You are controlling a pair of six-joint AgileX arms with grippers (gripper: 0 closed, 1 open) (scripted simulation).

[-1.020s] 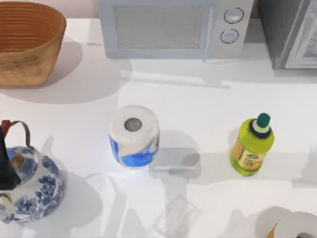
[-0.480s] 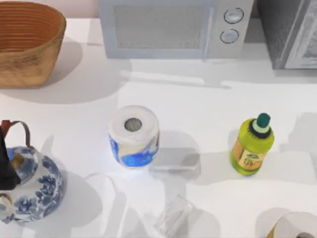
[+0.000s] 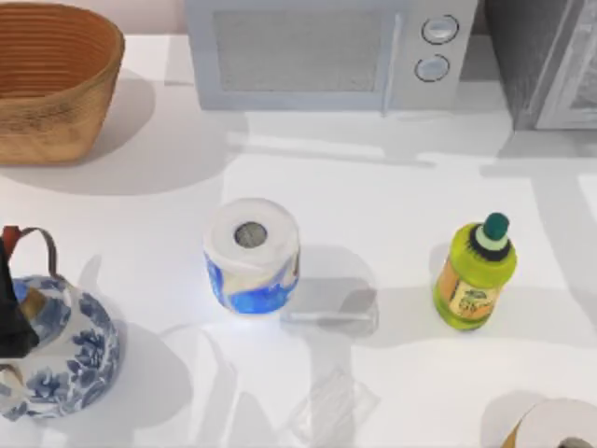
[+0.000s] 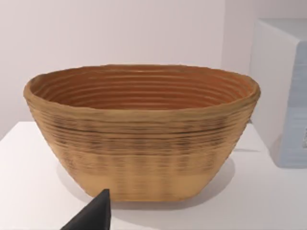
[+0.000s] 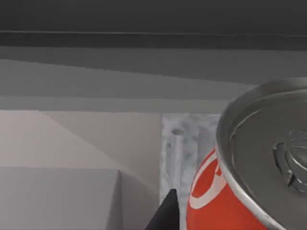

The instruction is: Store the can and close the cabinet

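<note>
The red can (image 5: 249, 191) with a silver lid sits close in the right wrist view. My right gripper (image 5: 225, 218) is shut on it, with one black fingertip (image 5: 168, 213) beside the can's wall. Behind the can are the dark grey inner surfaces of the cabinet (image 5: 144, 72). In the top view the grey cabinet (image 3: 546, 61) stands at the table's back right corner. My left gripper (image 4: 93, 218) is parked at the table's left front, facing the basket.
A wicker basket (image 3: 51, 79) stands at the back left and a microwave (image 3: 326, 51) at the back middle. A toilet roll (image 3: 252, 254), a green bottle (image 3: 474, 273), a blue-and-white teapot (image 3: 56, 350) and another roll (image 3: 560, 425) stand on the table.
The arm's shadows on the right side of the table have shifted toward the back right, near the cabinet. The objects on the table have not moved.
</note>
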